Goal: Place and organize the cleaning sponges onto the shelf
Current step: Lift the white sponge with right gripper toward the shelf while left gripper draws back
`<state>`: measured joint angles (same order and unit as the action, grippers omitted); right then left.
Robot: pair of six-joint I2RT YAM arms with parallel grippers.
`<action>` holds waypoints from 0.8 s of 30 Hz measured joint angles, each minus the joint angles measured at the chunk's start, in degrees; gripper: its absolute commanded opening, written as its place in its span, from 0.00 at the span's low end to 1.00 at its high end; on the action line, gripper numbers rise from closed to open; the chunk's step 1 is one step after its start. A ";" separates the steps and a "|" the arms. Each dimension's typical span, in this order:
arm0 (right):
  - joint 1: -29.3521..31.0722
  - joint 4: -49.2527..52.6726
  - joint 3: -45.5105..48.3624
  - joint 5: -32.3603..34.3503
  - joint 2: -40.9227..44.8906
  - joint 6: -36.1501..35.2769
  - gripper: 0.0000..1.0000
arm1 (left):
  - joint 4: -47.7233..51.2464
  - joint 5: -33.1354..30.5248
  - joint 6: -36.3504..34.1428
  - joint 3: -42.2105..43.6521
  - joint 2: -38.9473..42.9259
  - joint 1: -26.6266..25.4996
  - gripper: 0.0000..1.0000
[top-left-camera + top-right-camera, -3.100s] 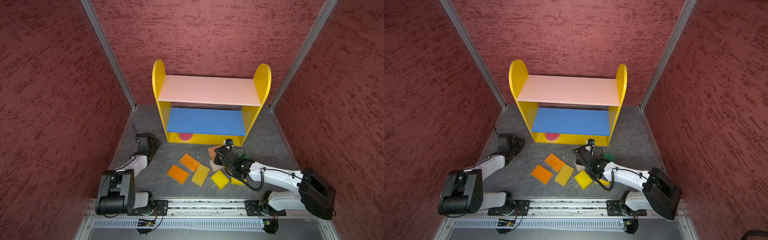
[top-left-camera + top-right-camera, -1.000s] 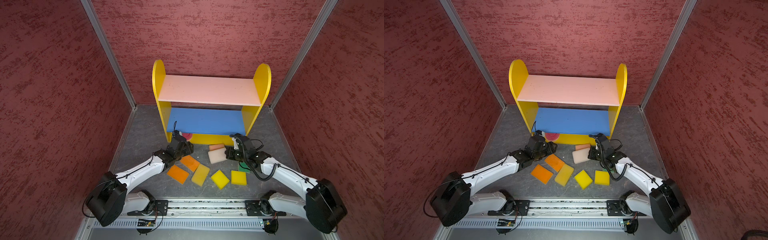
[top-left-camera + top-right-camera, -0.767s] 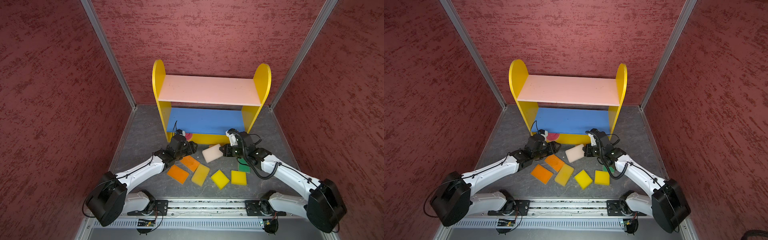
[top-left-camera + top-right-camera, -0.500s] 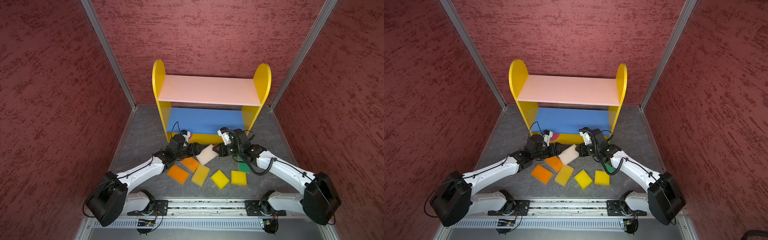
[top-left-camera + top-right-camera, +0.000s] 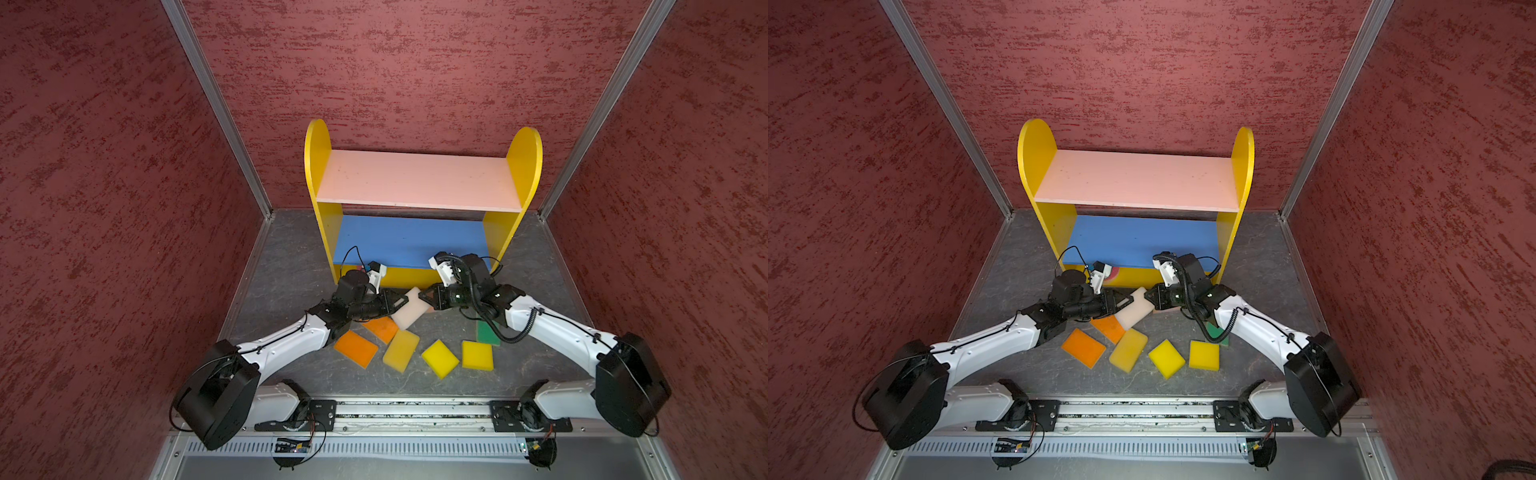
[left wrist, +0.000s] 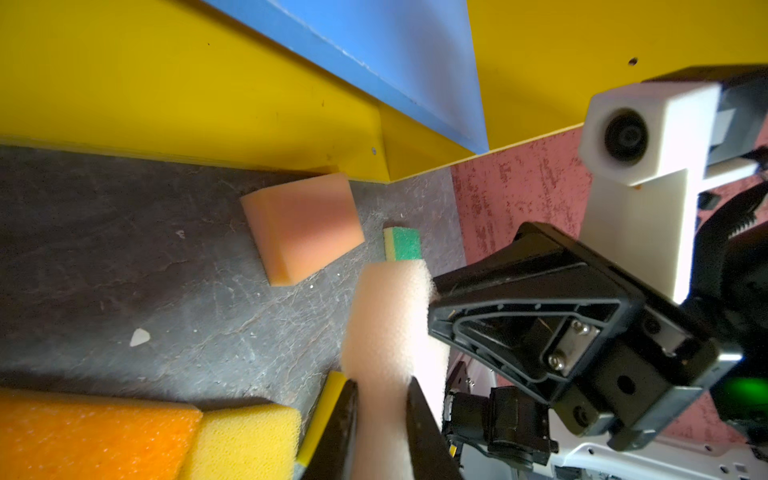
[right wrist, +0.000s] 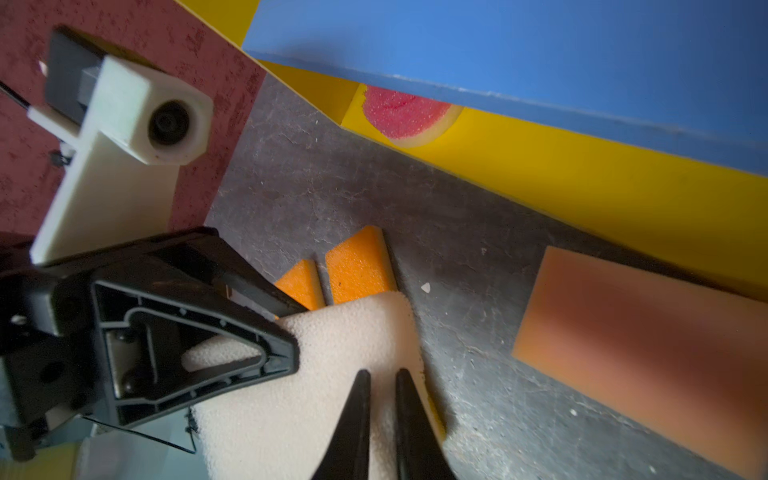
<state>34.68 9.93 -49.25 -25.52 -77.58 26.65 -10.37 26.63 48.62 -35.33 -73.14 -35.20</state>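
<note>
Where red walls point(image 5: 124, 166) enclose it, sponges point(image 5: 440, 358) dot the grey floor point(image 5: 291, 266).

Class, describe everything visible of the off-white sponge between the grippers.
The off-white sponge is a thick rectangular pad of porous foam, lying slantwise before the shelf. The left gripper pinches one end; the right gripper meets the other, grip unclear. It hides part of an orange sponge.

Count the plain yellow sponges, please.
3 yellow sponges on the floor: one beside an orange sponge, one in the middle, one by the green-topped sponge. None seems hidden.
</note>
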 measured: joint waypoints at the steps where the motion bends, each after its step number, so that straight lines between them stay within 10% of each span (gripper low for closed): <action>1: 0.04 -1.38 0.37 0.09 0.02 0.83 0.38 | -0.46 -0.02 0.39 0.04 -0.02 0.28 0.14; 24: 12.17 -32.26 15.17 4.50 0.00 22.75 0.55 | -5.20 -18.29 4.24 5.57 11.34 2.23 0.15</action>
<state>46.85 -22.33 -34.09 -21.02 -77.58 49.41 -15.57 8.34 52.86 -29.76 -61.80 -32.97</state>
